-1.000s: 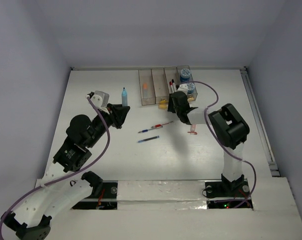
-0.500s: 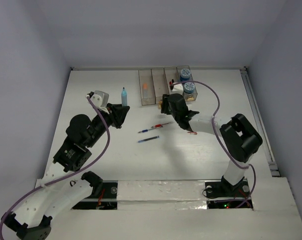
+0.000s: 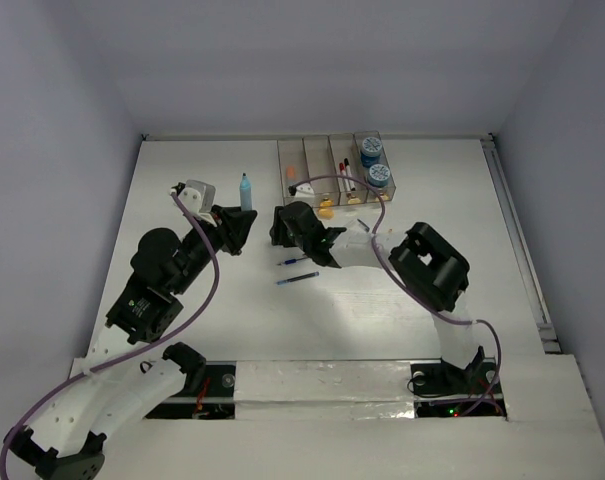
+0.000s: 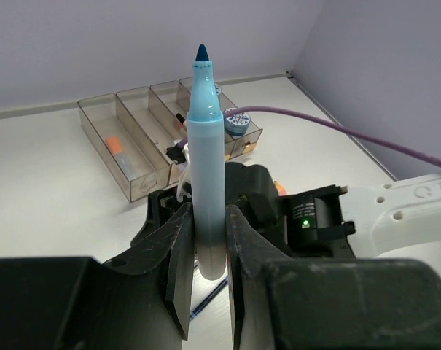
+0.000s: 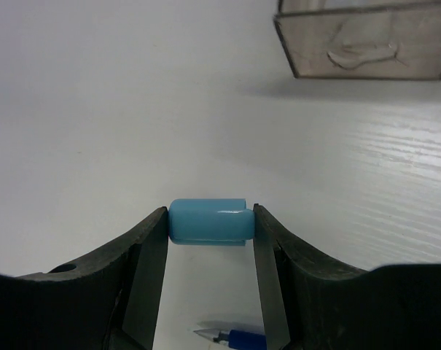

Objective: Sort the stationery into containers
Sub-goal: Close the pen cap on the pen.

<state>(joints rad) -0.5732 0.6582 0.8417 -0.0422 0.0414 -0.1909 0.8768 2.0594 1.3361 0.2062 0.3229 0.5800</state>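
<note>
Changed: the right end effector (image 3: 284, 224) has swung away from the containers (image 3: 282, 178) to frame centre, stopping just beside the left end effector (image 4: 208, 244)
Right end effector: clamped across a short blue cap (image 5: 208, 221), held sideways above the bench (image 5: 74, 109)
Left end effector: clamped on the lower barrel of a light blue marker (image 4: 208, 146), tip up and uncapped, left of centre, apart from the containers
Meaning: probably the cap goes on this marker before binning; cap and tip not yet aligned
Versus earlier frame: left arm hardly moved; blue pens (image 3: 297, 280) still lie on the bench; the red and black markers in one container are now uncovered
</note>
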